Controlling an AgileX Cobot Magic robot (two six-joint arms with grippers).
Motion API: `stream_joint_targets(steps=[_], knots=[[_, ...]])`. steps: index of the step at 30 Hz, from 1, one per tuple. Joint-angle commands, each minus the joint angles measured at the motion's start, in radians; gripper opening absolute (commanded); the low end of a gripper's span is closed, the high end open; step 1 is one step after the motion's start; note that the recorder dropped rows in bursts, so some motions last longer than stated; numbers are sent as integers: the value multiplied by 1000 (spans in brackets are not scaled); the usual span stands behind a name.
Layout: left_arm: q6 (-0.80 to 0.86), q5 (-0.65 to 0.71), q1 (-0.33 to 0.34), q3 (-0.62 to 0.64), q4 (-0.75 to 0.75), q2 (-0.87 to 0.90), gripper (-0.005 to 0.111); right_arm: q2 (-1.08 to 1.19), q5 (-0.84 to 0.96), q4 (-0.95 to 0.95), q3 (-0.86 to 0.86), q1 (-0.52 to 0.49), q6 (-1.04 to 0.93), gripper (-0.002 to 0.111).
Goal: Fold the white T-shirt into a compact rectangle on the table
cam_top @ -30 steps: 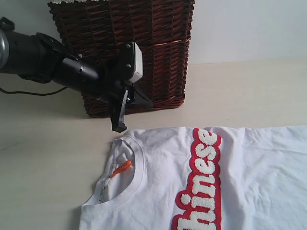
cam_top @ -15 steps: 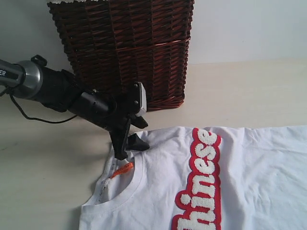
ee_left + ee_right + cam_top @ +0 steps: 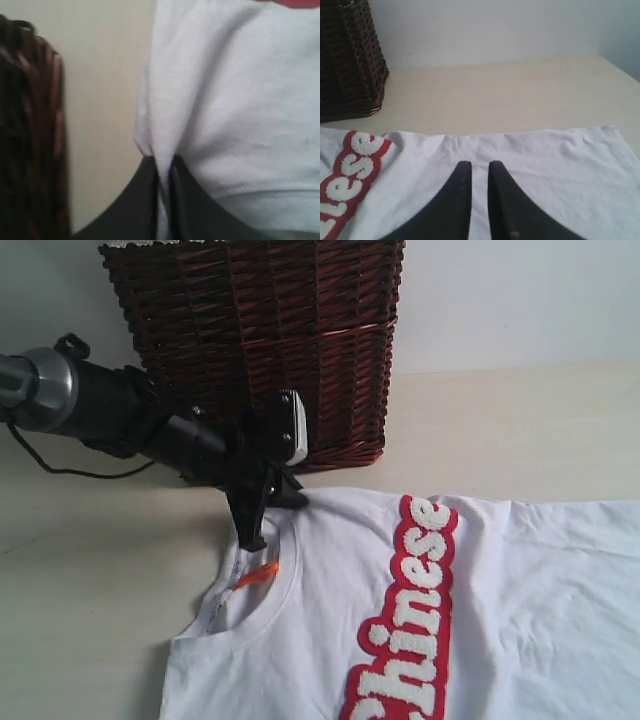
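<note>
T-shirt (image 3: pixel 520 600) long axis left-right, collar (image 3: pixel 290 585) left, shoulder in clenched left fingers (image 3: pixel 252 520); right fingers (image 3: pixel 457 200) indeterminate.

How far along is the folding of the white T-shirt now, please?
Done: nothing folded; the T-shirt lies spread out on the table. In hand: the left gripper pinches the cloth beside the collar. Left: every fold into a rectangle.

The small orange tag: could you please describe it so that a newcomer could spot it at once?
Find the dark wicker basket standing on the table; the white T-shirt lies at its foot. Inside the shirt's ribbed collar, just beneath the left claw, sits the orange tag, the only orange thing there, unlike the red-edged letters.
</note>
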Motion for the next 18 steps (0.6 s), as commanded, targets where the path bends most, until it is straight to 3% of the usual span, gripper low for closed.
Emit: stream_joint_targets(steps=[1,4,10,15,18], knots=[[-21,-11,0,-1,60,-123,0,-6,-8,0,4,2,0,13],[-120,143,0,-1,149,-194,0,-6,-8,0,4,2,0,13],[-302,704,-2,-1,295,-254,0,-6,-8,0,4,2,0,13],[-510,713,-20,42,362,-257,0,-6,-8,0,4,2,0,13],[-526,713,-20,109,371,-257,1,-6,-8,0,4,2,0,13]])
